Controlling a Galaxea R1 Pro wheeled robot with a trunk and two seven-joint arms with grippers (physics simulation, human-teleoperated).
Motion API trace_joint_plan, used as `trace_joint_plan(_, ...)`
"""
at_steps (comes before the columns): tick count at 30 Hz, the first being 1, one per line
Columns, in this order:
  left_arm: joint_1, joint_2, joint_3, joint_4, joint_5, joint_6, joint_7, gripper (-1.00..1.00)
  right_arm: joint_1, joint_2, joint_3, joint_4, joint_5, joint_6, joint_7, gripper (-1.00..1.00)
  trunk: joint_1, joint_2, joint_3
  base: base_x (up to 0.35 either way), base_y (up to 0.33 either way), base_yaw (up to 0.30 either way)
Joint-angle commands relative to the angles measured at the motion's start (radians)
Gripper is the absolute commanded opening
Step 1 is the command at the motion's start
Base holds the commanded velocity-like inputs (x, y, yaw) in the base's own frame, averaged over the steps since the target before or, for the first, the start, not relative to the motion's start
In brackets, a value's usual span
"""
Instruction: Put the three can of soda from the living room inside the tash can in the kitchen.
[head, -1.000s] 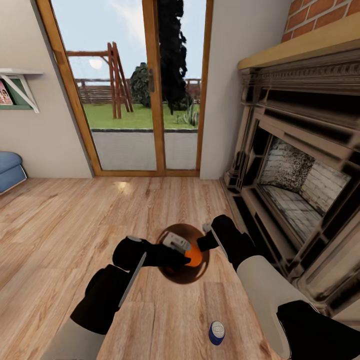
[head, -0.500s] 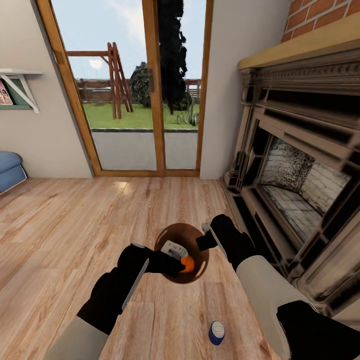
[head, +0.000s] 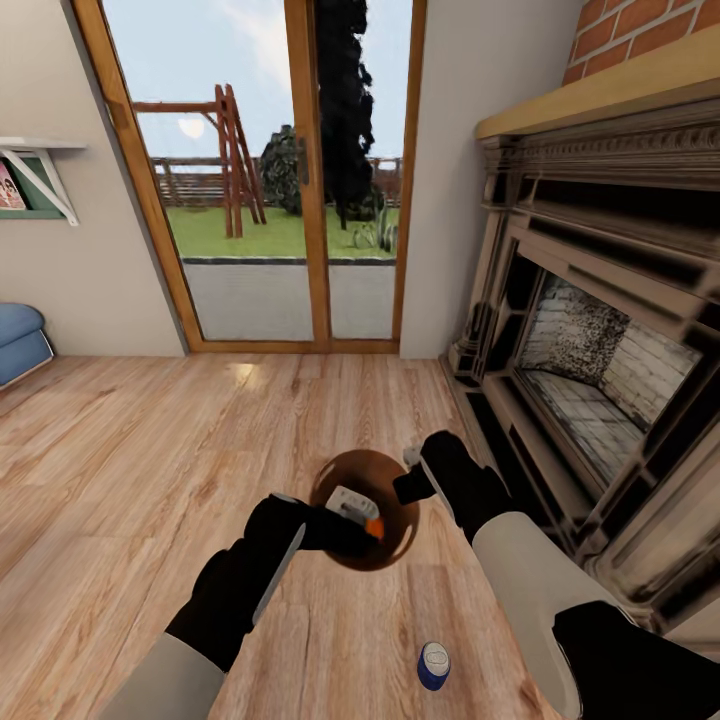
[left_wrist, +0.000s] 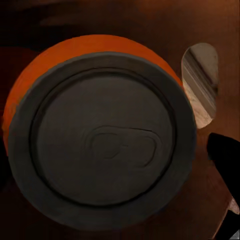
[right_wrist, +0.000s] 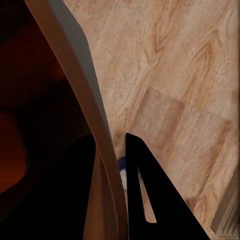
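the left gripper (head: 362, 521) reached into the tash can (head: 399, 545) on the wood floor (head: 120, 450), letting go of an orange soda can (left_wrist: 100, 135). the right gripper (head: 412, 462) pinched the bin's rim. a blue soda can (head: 433, 665) stood on the floor nearby.

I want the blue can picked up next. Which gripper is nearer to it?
Right. The right gripper clamps the bin rim, up from the blue can; the left gripper is over the bin, farther.

Wooden floor (head: 150, 450) under trash can (head: 400, 545) and blue soda can (head: 433, 666).
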Motion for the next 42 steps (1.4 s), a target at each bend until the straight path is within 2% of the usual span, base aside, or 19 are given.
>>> trace_joint_plan(1, 0.000, 0.022, 0.001, 0.009, -0.054, -0.014, 0.007, 1.00, -0.001, 0.000, -0.001, -0.018, -0.027, 0.003, 0.003, -1.00, 0.000, 0.000, 0.000, 0.000, 0.000, 0.000)
trace_joint_plan(14, 0.002, 0.029, 0.004, 0.005, -0.048, -0.039, 0.051, 1.00, -0.001, -0.001, -0.001, -0.018, -0.027, 0.003, 0.003, -1.00, 0.000, 0.000, 0.000, 0.000, 0.000, 0.000)
trace_joint_plan(17, 0.003, 0.031, 0.006, -0.041, -0.047, -0.039, 0.050, 1.00, -0.001, -0.002, -0.001, -0.018, -0.027, 0.003, 0.003, -1.00, 0.000, 0.000, 0.000, 0.000, 0.000, 0.000)
trace_joint_plan(19, 0.004, 0.032, 0.007, -0.126, -0.044, -0.038, 0.047, 1.00, -0.001, -0.003, -0.001, -0.018, -0.027, 0.003, 0.003, -1.00, 0.000, 0.000, 0.000, 0.000, 0.000, 0.000)
trace_joint_plan(22, 0.018, 0.041, 0.013, -0.248, -0.036, -0.035, 0.010, 1.00, -0.001, -0.005, -0.001, -0.018, -0.027, 0.003, 0.003, -1.00, 0.000, 0.000, 0.000, 0.000, 0.000, 0.000)
trace_joint_plan(24, 0.034, 0.074, 0.020, -0.289, -0.034, -0.037, -0.065, 1.00, -0.001, -0.008, -0.001, -0.018, -0.028, 0.003, 0.003, -1.00, 0.000, 0.000, 0.000, 0.000, 0.000, 0.000)
trace_joint_plan(26, 0.040, 0.106, 0.047, -0.307, -0.034, -0.038, -0.114, 1.00, -0.001, -0.011, -0.002, -0.018, -0.028, 0.003, 0.003, -1.00, 0.000, 0.000, 0.000, 0.000, 0.000, 0.000)
trace_joint_plan(27, 0.045, 0.133, 0.091, -0.322, -0.033, -0.039, -0.160, 1.00, -0.001, -0.012, -0.003, -0.018, -0.028, 0.003, 0.003, -1.00, 0.000, 0.000, 0.000, 0.000, 0.000, 0.000)
trace_joint_plan(28, 0.046, 0.145, 0.119, -0.330, -0.033, -0.040, -0.182, 1.00, -0.001, -0.013, -0.004, -0.018, -0.029, 0.003, 0.003, -1.00, 0.000, 0.000, 0.000, 0.000, 0.000, 0.000)
trace_joint_plan(29, 0.050, 0.161, 0.182, -0.346, -0.032, -0.040, -0.233, 1.00, -0.001, -0.014, -0.006, -0.017, -0.029, 0.003, 0.003, -1.00, 0.000, 0.000, 0.000, 0.000, 0.000, 0.000)
trace_joint_plan(31, 0.057, 0.172, 0.242, -0.358, -0.032, -0.042, -0.299, 1.00, -0.001, -0.015, -0.007, -0.017, -0.030, 0.003, 0.003, -1.00, 0.000, 0.000, 0.000, 0.000, 0.000, 0.000)
trace_joint_plan(32, 0.068, 0.178, 0.297, -0.367, -0.032, -0.045, -0.376, 1.00, -0.001, -0.016, -0.008, -0.017, -0.030, 0.003, 0.003, -1.00, 0.000, 0.000, 0.000, 0.000, 0.000, 0.000)
trace_joint_plan(33, 0.075, 0.181, 0.323, -0.370, -0.032, -0.048, -0.415, 1.00, -0.001, -0.016, -0.009, -0.016, -0.030, 0.003, 0.003, -1.00, 0.000, 0.000, 0.000, 0.000, 0.000, 0.000)
trace_joint_plan(35, 0.100, 0.190, 0.441, -0.377, -0.032, -0.059, -0.547, 1.00, -0.001, -0.018, -0.012, -0.016, -0.030, 0.003, 0.003, -1.00, 0.000, 0.000, 0.000, 0.000, 0.000, 0.000)
trace_joint_plan(36, 0.108, 0.195, 0.513, -0.379, -0.032, -0.062, -0.590, 1.00, -0.001, -0.020, -0.013, -0.016, -0.030, 0.003, 0.003, -1.00, 0.000, 0.000, 0.000, 0.000, 0.000, 0.000)
trace_joint_plan(37, 0.113, 0.197, 0.591, -0.380, -0.032, -0.065, -0.616, 1.00, -0.001, -0.025, -0.015, -0.016, -0.031, 0.003, 0.003, -1.00, 0.000, 0.000, 0.000, 0.000, 0.000, 0.000)
trace_joint_plan(38, 0.114, 0.198, 0.631, -0.380, -0.032, -0.066, -0.625, 1.00, -0.001, -0.027, -0.015, -0.016, -0.031, 0.003, 0.003, -1.00, 0.000, 0.000, 0.000, 0.000, 0.000, 0.000)
trace_joint_plan(40, 0.119, 0.196, 0.782, -0.380, -0.041, -0.080, -0.625, 1.00, -0.001, -0.039, -0.017, -0.016, -0.031, 0.003, 0.003, -1.00, 0.000, 0.000, 0.000, 0.000, 0.000, 0.000)
trace_joint_plan(42, 0.120, 0.193, 0.845, -0.379, -0.045, -0.115, -0.581, 1.00, -0.001, -0.050, -0.017, -0.016, -0.031, 0.003, 0.003, -1.00, 0.000, 0.000, 0.000, 0.000, 0.000, 0.000)
